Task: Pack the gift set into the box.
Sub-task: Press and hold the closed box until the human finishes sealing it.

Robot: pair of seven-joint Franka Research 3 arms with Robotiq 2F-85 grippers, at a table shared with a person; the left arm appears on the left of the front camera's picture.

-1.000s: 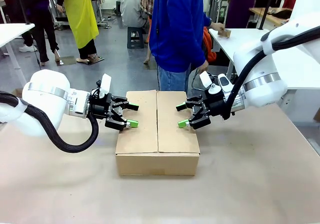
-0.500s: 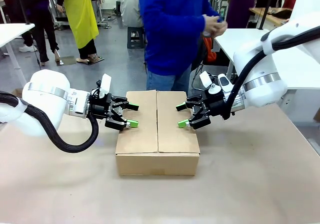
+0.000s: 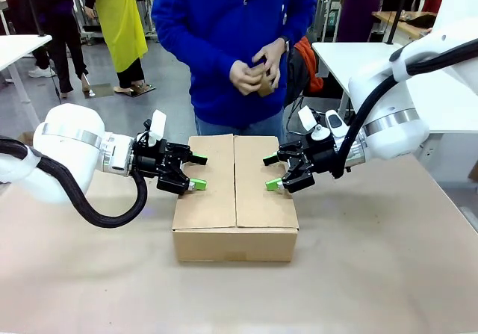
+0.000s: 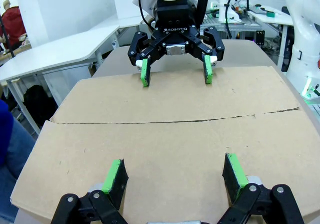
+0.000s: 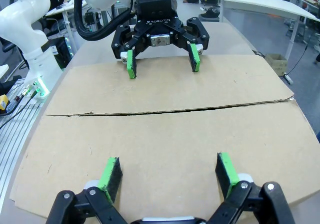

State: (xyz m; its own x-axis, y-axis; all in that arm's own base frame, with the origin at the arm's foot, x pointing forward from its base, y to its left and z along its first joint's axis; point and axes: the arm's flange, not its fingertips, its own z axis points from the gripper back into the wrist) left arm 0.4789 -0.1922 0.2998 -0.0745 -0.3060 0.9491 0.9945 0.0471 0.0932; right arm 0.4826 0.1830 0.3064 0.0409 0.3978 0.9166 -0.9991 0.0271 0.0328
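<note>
The cardboard carton [image 3: 235,199] sits mid-counter, nearer the far edge, its top flaps down and meeting along a centre seam. The left gripper [image 3: 196,171] and right gripper [image 3: 272,172] hover wide-jawed, holding nothing, over its opposite top edges. Opening the flaps looks due next. The brown paper-covered counter [image 3: 373,274] is otherwise bare; a person's hands [image 3: 254,72] fiddle with something small beyond it.

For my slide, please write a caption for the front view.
Two open claws, left and right, hover over a closed cardboard box.
</note>
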